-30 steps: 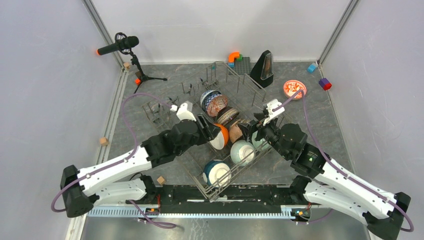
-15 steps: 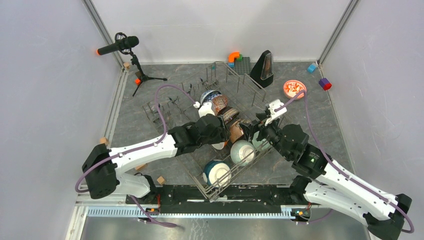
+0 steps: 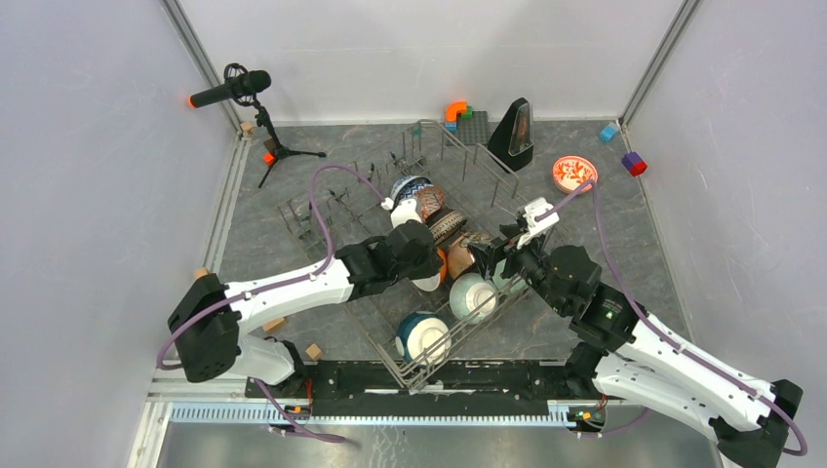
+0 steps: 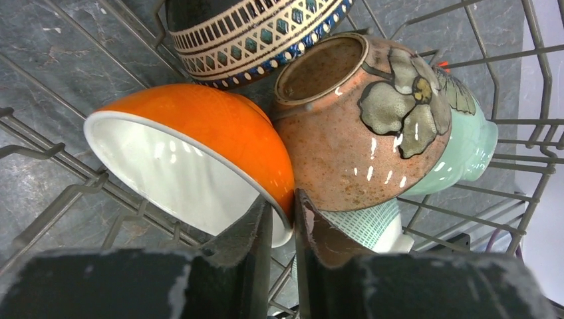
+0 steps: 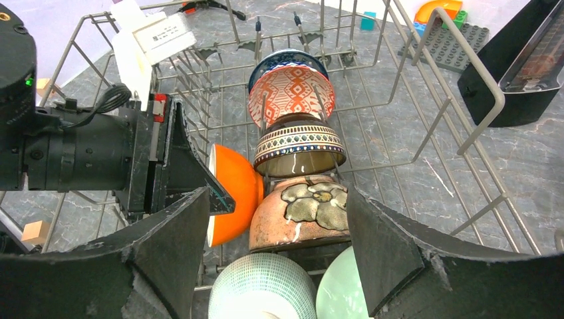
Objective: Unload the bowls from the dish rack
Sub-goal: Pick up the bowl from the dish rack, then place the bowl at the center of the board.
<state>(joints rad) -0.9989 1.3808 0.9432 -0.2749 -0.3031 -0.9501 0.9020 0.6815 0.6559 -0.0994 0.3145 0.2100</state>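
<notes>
The left gripper (image 4: 284, 207) has its jaws narrowed onto the rim of the orange bowl (image 4: 199, 133) — one finger inside the white interior, the other against the orange outer wall. The bowl is tipped on its side in the rack (image 5: 471, 53), its opening turned away from its neighbours. Pressed against its outer wall is the tan bowl (image 4: 359, 139), on edge, grey flower on its side and foot ring showing. The mint bowl (image 4: 469, 143) leans just behind the tan one, the banded bowl (image 4: 259, 33) stands next up the row, and a pale gridded bowl (image 4: 362, 226) lies just below the fingers.

The right gripper (image 5: 278, 199) holds nothing; its jaws stand wide, hovering above the tan bowl with a finger to each side. From its wrist view the row runs away from it: gridded and mint bowls nearest, then tan with orange beside it, the banded bowl, the red-lattice bowl (image 5: 290, 93) and the blue-white bowl (image 5: 286, 60) farthest.

In the top view a teal bowl (image 3: 422, 336) sits alone at the rack's near end. One red-floral bowl (image 3: 574, 174) lies outside on the table (image 3: 634, 244), well right of the rack — near a black metronome (image 3: 514, 135). A microphone (image 3: 229, 90) stands at the far left corner.
</notes>
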